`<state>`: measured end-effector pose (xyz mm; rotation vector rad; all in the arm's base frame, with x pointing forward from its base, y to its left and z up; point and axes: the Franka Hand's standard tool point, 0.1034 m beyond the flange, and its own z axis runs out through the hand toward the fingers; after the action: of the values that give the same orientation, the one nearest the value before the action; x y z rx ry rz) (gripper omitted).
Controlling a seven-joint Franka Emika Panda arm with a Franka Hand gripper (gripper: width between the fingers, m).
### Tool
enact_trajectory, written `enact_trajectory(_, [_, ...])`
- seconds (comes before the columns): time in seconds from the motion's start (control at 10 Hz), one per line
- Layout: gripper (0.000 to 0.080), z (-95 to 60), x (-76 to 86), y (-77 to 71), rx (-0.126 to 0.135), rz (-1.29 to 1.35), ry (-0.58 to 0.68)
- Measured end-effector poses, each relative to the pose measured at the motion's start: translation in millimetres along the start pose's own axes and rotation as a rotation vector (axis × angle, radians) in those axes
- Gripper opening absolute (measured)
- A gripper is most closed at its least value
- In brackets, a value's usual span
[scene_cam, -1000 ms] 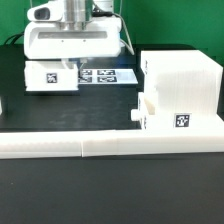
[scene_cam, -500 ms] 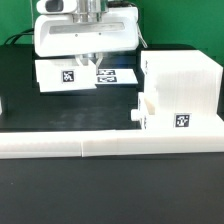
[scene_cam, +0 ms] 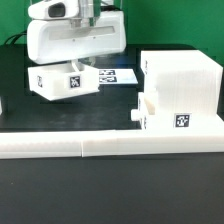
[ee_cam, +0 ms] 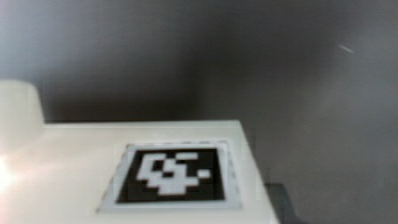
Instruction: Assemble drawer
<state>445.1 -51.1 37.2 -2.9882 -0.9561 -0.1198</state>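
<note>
The drawer's large boxy white housing (scene_cam: 185, 80) stands at the exterior view's right. A smaller knobbed tray (scene_cam: 163, 116) with a square tag sits against its front. My gripper (scene_cam: 79, 66) is shut on another white tray (scene_cam: 60, 83), which hangs level, turned at an angle, just above the black table, to the left of the housing and apart from it. In the wrist view this tray's white surface (ee_cam: 71, 160) and its tag (ee_cam: 173, 176) fill the near part of the picture. My fingers do not show there.
A long low white border rail (scene_cam: 110, 148) runs across the front of the table. The marker board (scene_cam: 120, 76) lies flat behind the held tray. A small white part (scene_cam: 2, 104) shows at the exterior view's left edge.
The gripper swung right and then back left with the tray in it. The tray has turned and now hangs level, one corner toward the camera.
</note>
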Motion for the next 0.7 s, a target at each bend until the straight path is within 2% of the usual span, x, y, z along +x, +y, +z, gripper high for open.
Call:
enact_trajectory(0.1, [0.0042, -3.0, 15.7, 2.3, 0.014, -0.090, -0.014])
enact_trajectory(0.3, [0.0042, -9.0, 42.9, 7.5, 0.016, -0.255, -0.023])
enact_trajectory(0.4, [0.0042, -11.6, 49.1, 8.5, 0.011, -0.301, -0.024])
enact_trajectory(0.7, [0.0042, -9.8, 45.1, 9.6, 0.012, -0.479, -0.028])
